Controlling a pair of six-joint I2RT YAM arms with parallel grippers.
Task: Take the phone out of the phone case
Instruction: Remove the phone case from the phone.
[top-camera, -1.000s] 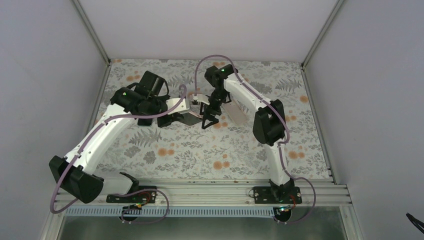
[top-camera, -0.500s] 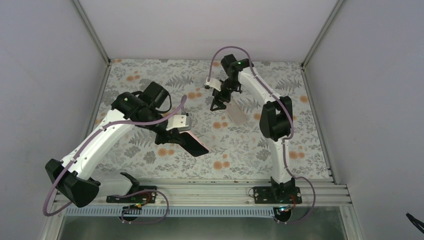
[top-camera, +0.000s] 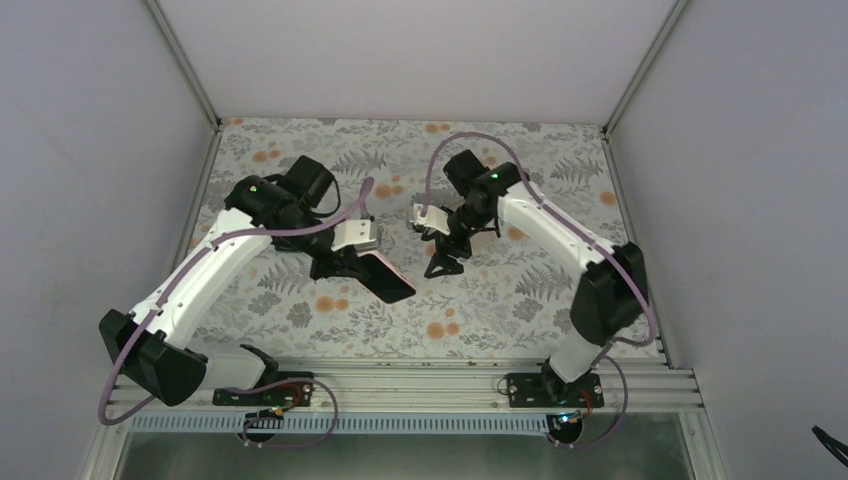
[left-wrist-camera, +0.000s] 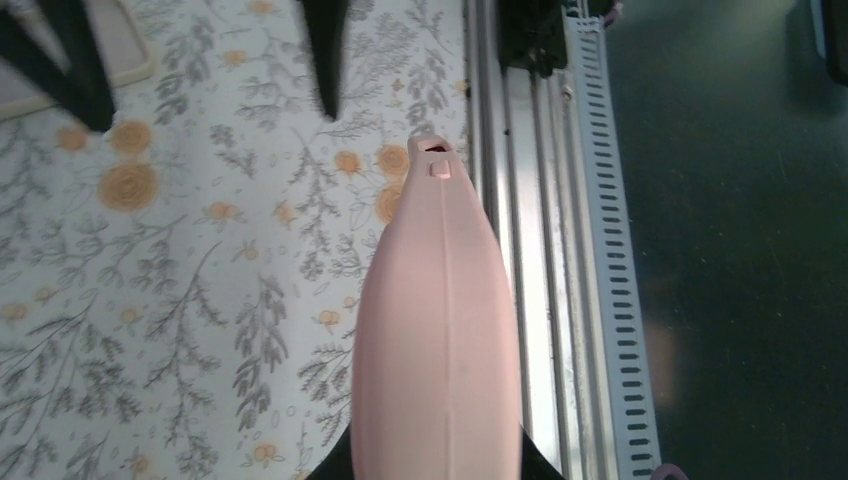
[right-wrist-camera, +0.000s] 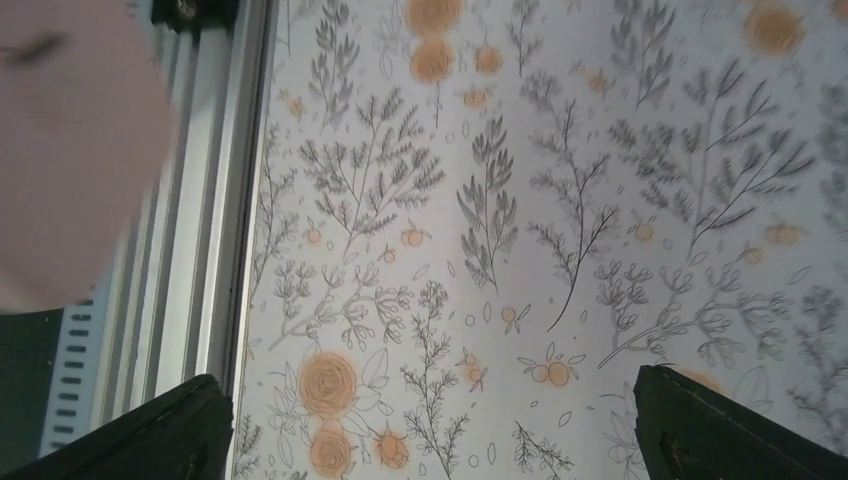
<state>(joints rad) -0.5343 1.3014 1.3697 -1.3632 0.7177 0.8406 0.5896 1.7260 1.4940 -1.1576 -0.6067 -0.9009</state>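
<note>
The left pincer (top-camera: 350, 262) pinched the case (left-wrist-camera: 440, 330), phone (top-camera: 388, 284) inside; the right pincer (top-camera: 445, 262), spread beside the case, would best hook its free corner and peel.

We've got the phone (top-camera: 385, 280) clamped in the left gripper (top-camera: 348, 264), up off the table (top-camera: 520, 310), its free end pointing to the right. The right gripper (top-camera: 443, 266) is just right of the phone and apart from it, over mid-table, jaws spread. From the left wrist we see the case (left-wrist-camera: 120, 45) around the phone, and the right gripper's fingers (left-wrist-camera: 60, 70) beyond its tip. The arm bases sit on the rail, left and right.
</note>
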